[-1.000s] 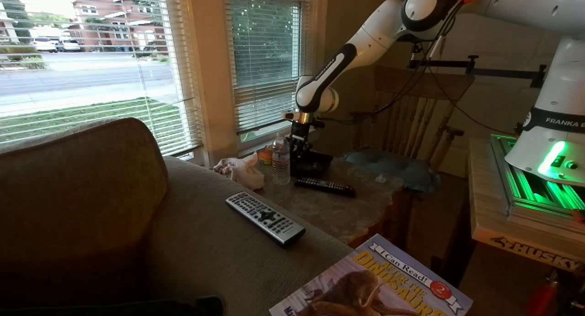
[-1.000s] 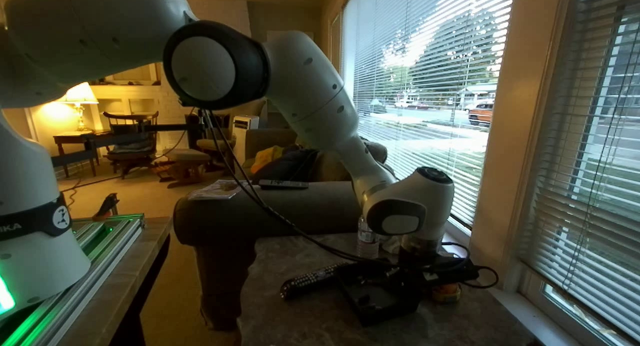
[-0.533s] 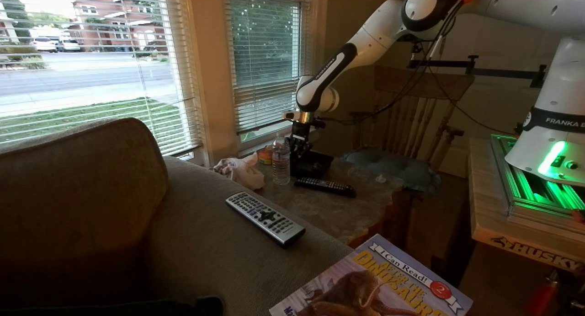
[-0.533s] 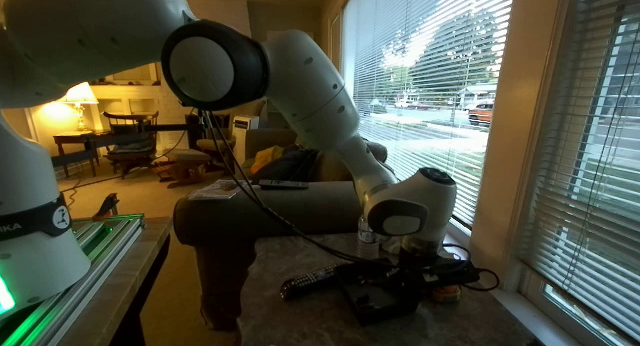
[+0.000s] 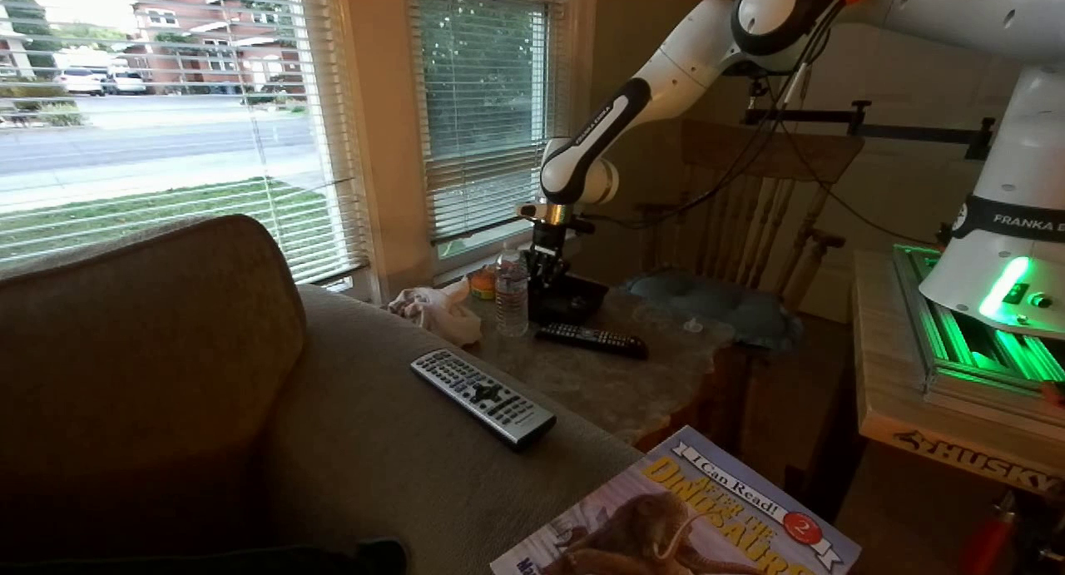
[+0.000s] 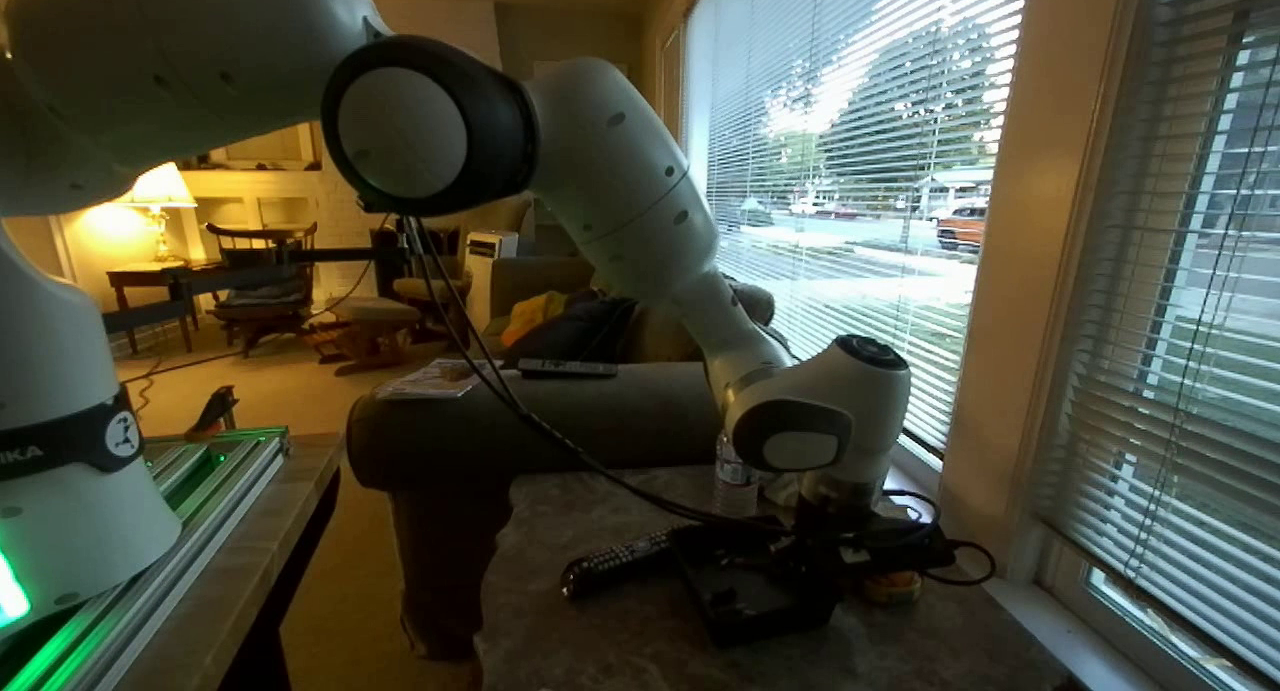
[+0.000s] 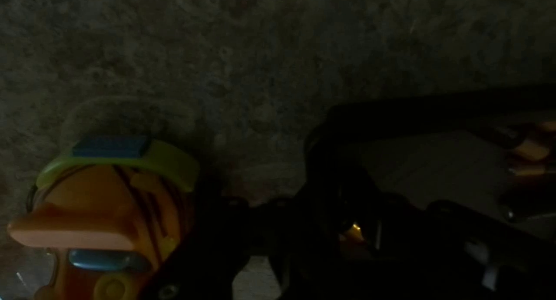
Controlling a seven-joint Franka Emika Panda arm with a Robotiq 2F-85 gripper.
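Black rectangular tray (image 7: 434, 115) lies right in wrist view. Black two-finger gripper (image 7: 334, 187) clamps its left wall, presumably for thinness.

This is somebody's living room, plainly a home. I can see a big soft couch (image 5: 208, 342) with a remote (image 5: 484, 399) and a children's book (image 5: 678, 517) lying on its armrest (image 5: 391, 429), a table lamp (image 6: 162, 191) glowing on the far side of the carpet (image 6: 305, 396), a wooden chair (image 5: 774, 152) with a blue cushion (image 5: 715, 304), and, past the blinds (image 6: 850, 231), a lawn (image 5: 166, 217) and a street (image 5: 166, 138).
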